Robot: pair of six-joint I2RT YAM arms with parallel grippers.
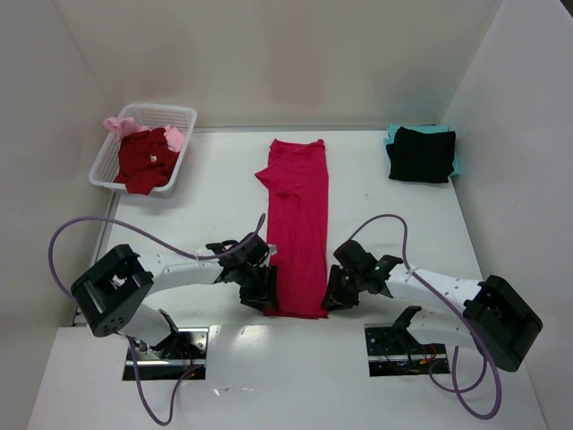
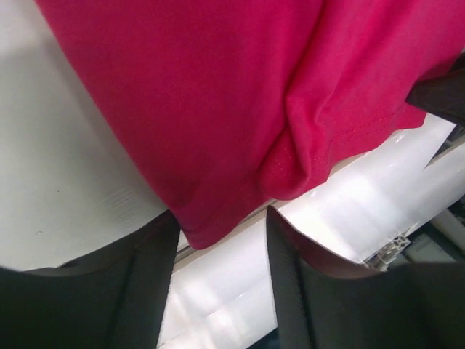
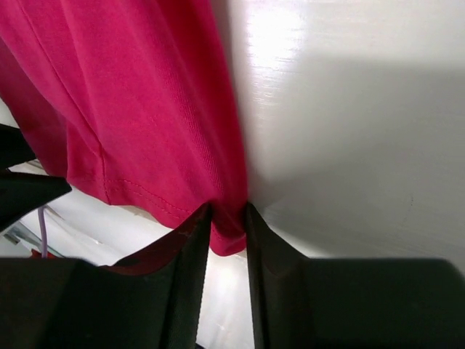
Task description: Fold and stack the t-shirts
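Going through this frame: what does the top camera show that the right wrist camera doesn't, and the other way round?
Top only: the white basket holding a dark red shirt and a pale pink shirt, a black shirt folded on a teal shirt at far right, and the crimson shirt laid out as one long strip. Right wrist only: the right gripper closing on that shirt's near corner, hem stitching visible. Both: the crimson shirt, the table, the right gripper.
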